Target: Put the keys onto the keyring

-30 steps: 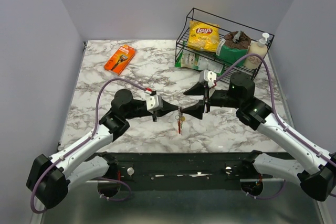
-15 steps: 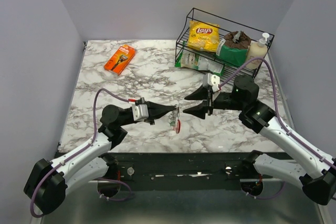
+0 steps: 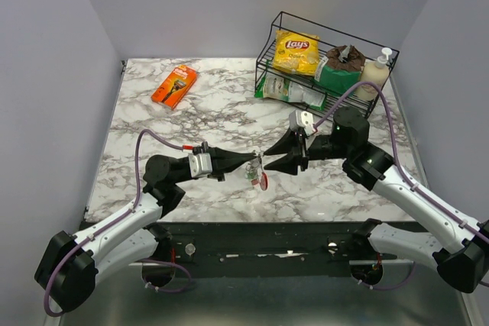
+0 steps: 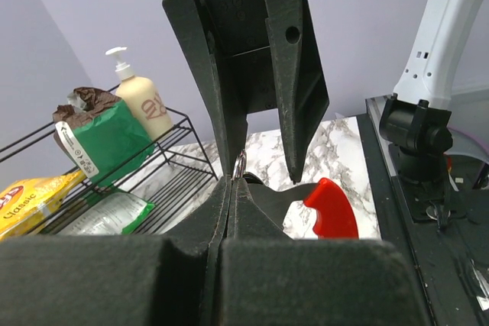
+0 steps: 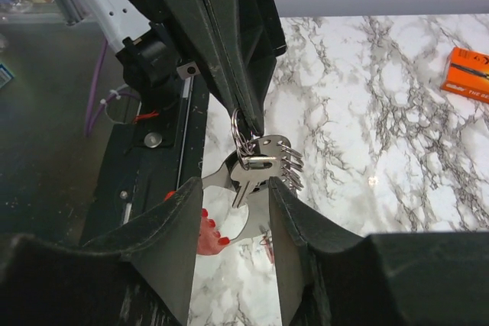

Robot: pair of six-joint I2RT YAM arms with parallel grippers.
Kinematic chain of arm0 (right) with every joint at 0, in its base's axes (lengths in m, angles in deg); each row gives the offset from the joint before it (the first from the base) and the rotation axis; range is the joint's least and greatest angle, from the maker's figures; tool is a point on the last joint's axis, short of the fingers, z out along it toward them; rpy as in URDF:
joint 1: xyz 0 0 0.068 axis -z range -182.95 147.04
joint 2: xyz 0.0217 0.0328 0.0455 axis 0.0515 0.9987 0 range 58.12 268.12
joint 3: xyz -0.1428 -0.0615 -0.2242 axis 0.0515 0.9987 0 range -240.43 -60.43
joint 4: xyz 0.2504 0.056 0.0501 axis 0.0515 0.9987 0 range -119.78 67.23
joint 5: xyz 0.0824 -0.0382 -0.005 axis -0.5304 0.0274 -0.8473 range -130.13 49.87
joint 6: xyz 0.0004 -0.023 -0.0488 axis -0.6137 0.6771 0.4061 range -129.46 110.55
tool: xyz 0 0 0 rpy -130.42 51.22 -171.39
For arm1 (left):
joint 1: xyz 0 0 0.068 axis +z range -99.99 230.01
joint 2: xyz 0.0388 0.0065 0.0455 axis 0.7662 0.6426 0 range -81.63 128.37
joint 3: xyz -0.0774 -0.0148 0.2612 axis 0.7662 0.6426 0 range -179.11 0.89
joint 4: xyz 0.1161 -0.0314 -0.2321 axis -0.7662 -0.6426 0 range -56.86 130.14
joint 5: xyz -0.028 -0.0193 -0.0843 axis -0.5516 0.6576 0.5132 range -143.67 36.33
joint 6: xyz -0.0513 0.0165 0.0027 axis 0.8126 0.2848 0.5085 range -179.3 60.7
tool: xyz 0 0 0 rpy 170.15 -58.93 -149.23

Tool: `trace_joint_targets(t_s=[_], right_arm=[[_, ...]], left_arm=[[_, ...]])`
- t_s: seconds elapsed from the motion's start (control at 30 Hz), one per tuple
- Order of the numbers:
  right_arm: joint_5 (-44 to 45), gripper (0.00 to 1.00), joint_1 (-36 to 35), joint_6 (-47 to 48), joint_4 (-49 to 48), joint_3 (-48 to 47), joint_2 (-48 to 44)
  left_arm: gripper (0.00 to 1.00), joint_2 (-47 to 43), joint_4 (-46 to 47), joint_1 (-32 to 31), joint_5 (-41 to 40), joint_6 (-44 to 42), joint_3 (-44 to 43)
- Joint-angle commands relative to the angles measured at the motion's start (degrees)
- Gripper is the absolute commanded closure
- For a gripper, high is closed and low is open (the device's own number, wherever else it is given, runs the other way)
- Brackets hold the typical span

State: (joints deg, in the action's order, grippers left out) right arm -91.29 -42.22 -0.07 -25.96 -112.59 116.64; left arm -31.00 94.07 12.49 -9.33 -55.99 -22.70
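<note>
My left gripper (image 3: pixel 253 159) is shut on a thin wire ring (image 4: pixel 240 164) at the top of a hanging bunch. From it hang the grey metal keyring (image 5: pixel 252 211) with its red side (image 5: pixel 206 234), a silver key (image 5: pixel 254 171) and a toothed metal piece (image 5: pixel 284 156). The red side also shows in the left wrist view (image 4: pixel 330 210) and the top view (image 3: pixel 263 182). My right gripper (image 3: pixel 267 159) is open, and its two fingers (image 5: pixel 164 242) flank the lower part of the bunch without touching it. I cannot make out coloured key heads clearly.
A black wire rack (image 3: pixel 269 57) at the back right holds a yellow chips bag (image 3: pixel 297 51), a green bag (image 3: pixel 336 74) and a soap bottle (image 3: pixel 374 72). An orange package (image 3: pixel 174 85) lies at the back left. The marble table (image 3: pixel 191 120) lies under both arms.
My left gripper rose with the bunch, then held still. My right gripper moved left, and its open fingers now sit around the hanging bunch.
</note>
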Motion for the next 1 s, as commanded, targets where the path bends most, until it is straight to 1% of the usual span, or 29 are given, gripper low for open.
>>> trace_joint_targets(t_s=[0.0, 0.17, 0.37, 0.53, 0.6, 0.63, 0.73, 0.97], right_arm=[[-1.49, 0.52, 0.24, -0.51, -2.14, -2.15, -0.16], [2.72, 0.52, 0.33, -1.91, -3.29, -1.37, -1.65], [1.68, 0.53, 0.24, -2.97, -6.27, -1.28, -1.13], [-0.17, 0.69, 0.24, -3.24, -6.54, -1.63, 0.10], [-0.26, 0.73, 0.24, -3.32, -6.36, -1.54, 0.36], [-0.52, 0.79, 0.24, -3.32, -6.28, -1.54, 0.45], [-1.05, 0.87, 0.24, -2.89, -5.66, -1.45, 0.63], [-0.96, 0.98, 0.24, -1.57, -4.17, -1.01, 0.28]], left_arm=[[1.00, -0.62, 2.85, -0.10, 1.28, 0.38, -0.49], [1.00, -0.10, 2.67, -0.10, 1.63, 0.47, -0.75], [1.00, 0.26, 2.76, -0.10, 1.98, 0.82, -0.93], [1.00, 0.26, 2.84, -0.10, 1.89, 0.82, -0.93], [1.00, 0.17, 2.85, -0.10, 1.89, 0.73, -0.93], [1.00, 0.17, 2.85, -0.10, 1.98, 0.82, -0.93], [1.00, -0.09, 2.93, -0.10, 1.81, 0.82, -0.84], [1.00, -0.53, 3.28, -0.10, 1.37, 0.56, -0.58]])
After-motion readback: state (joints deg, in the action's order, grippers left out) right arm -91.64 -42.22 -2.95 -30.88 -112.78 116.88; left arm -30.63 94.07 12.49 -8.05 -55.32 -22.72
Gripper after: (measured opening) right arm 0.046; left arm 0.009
